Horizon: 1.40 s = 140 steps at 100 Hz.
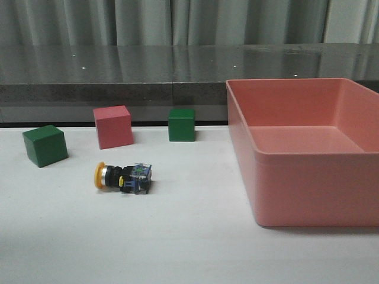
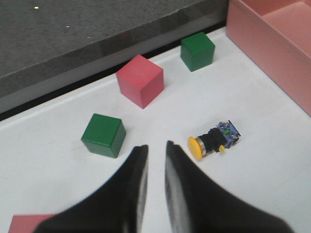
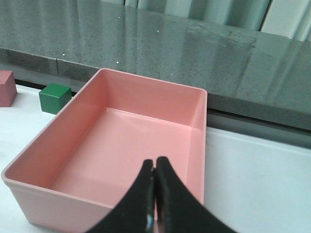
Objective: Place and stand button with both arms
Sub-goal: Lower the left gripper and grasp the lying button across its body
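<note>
Left gripper (image 2: pixel 154 151) nearly closed, empty; right gripper (image 3: pixel 155 167) pinched shut in front of pink bin (image 3: pixel 58 138). Button (image 1: pixel 123 176) lies sideways on table (image 1: pixel 189 248), untouched. Open left wider, grasp black body, not the cap.

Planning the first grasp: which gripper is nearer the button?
Left. The left gripper hangs up and back from the button, which lies tipped over. The right gripper is in front of the pink bin, away from it.
</note>
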### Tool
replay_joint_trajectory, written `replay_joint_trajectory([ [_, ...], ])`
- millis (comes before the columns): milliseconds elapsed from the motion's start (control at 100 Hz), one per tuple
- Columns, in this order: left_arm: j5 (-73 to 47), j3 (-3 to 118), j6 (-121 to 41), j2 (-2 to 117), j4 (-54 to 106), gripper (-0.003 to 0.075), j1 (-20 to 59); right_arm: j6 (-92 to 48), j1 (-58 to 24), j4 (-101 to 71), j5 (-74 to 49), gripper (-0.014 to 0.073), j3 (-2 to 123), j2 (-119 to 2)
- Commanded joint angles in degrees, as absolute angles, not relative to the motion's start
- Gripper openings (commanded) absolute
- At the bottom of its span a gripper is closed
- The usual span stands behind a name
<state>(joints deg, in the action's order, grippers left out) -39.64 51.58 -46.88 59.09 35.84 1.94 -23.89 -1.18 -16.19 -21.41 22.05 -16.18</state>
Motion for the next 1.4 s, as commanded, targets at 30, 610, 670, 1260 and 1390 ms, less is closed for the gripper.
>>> replay_joint_trajectory([
  [30, -37.31, 53.79, -59.34, 63.12, 45.8, 0.0452, 1.78, -23.86, -1.12, -16.96, -17.45, -0.0109, 23.5, -16.61],
  [610, -42.71, 53.79, -110.79, 84.91, 82.43, 0.0629, 5.22, -23.86, -1.12, -16.96, -17.45, -0.0109, 23.5, -16.61],
  [670, -44.72, 53.79, -117.09, 87.78, 85.2, 0.0629, 5.22, -23.86, -1.12, -16.96, -17.45, -0.0109, 23.5, -16.61],
  [1260, -52.54, 53.79, -137.97, 104.36, 91.64, 0.0629, 5.22, -23.86, -1.12, -16.96, -17.45, -0.0109, 23.5, -16.61],
  [1390, -54.13, 53.83, -142.8, 107.1, 93.09, 0.0629, 5.22, -23.86, -1.12, -16.96, -17.45, -0.0109, 23.5, -16.61],
])
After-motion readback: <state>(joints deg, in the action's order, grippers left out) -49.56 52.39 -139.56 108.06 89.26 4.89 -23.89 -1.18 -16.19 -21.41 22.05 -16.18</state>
